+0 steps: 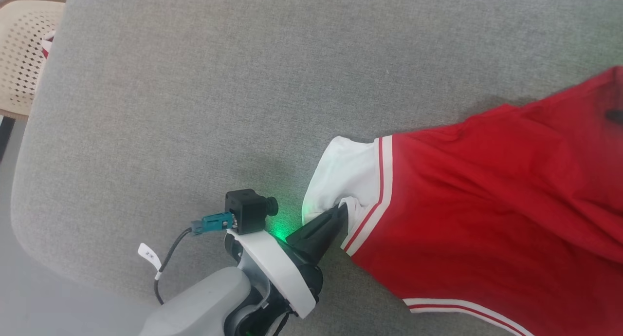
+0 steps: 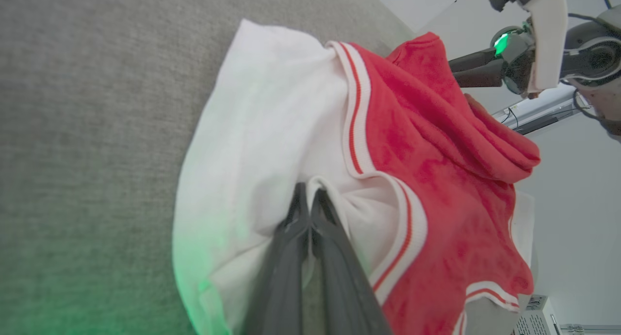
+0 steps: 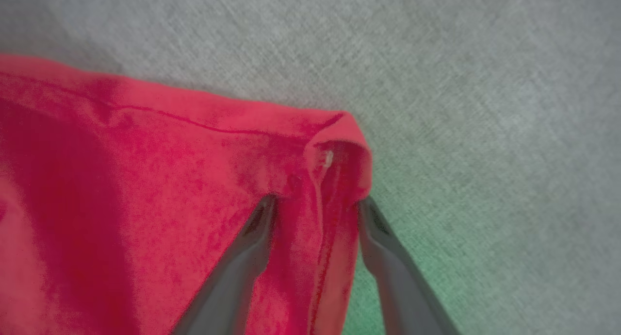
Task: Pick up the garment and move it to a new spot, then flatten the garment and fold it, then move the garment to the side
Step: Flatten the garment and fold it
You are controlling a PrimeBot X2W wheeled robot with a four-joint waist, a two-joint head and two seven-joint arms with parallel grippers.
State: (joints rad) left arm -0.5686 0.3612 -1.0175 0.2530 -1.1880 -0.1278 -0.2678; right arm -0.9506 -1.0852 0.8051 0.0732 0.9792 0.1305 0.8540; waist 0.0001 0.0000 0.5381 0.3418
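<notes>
Find the garment (image 1: 486, 204) spread loosely over the right part of the grey cloth-covered counter (image 1: 194, 83), running off the right edge of the head view, one white sleeve (image 1: 340, 175) pointing toward the middle. Note the left jaws pressed tight together on a small pinch of that sleeve, just beside the striped trim (image 1: 384, 180), with the cloth gathered into a little peak there in the left wrist view. Note the right jaws standing wide, one dark finger (image 3: 252, 247) on each side of a folded red corner (image 3: 335, 136) at the garment's other end, astride the cloth rather than nipped on it.

Treat as thin, soft jersey: probably very light and limp, with no stiffness to keep a shape. Expect sagging and stretching between two holds, and bunching wherever dragged over the rough weave of the counter. Not fragile, and hardly slippery, to judge by the firm pinch on the sleeve.

Take hold at edges with doubled cloth, such as the sleeve hem, trim seam or hem corner, for the sake of extra layers to bite on. Avoid a grip in the middle of the red panel, likely to catch one layer only and pull folds along. Keep both holds well apart and level, so as to let the body hang flat.
</notes>
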